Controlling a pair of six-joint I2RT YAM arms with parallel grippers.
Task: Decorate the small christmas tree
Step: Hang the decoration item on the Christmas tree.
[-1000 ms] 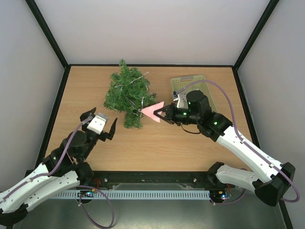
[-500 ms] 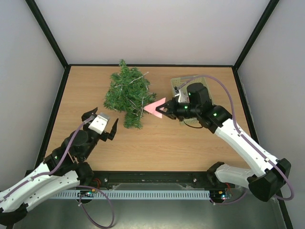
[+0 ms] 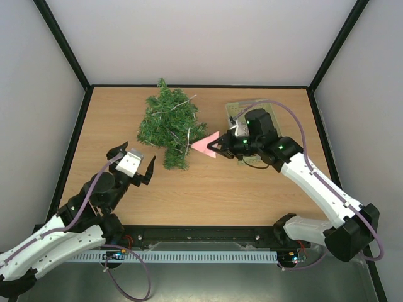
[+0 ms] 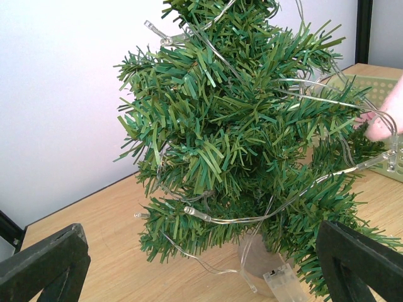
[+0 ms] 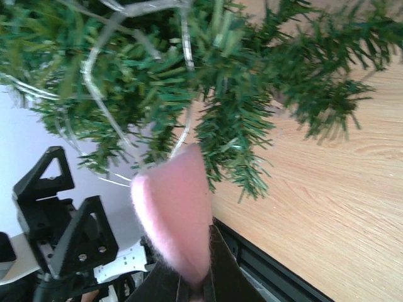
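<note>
Two claws, one tree. The small christmas tree sits mid-tabletop, a bit toward the far side, wrapped in a clear light string. The right claw is clamped tight on a pink felt-looking ornament, whose tip is right up against the tree's right-side branches. A pale green basket sits just behind that arm. The left claw hangs near the tree's base on its left, fingers spread wide, gripping nothing.

A light wooden table carries the small christmas tree at its far centre, a pale green basket just right, near the far edge.
</note>
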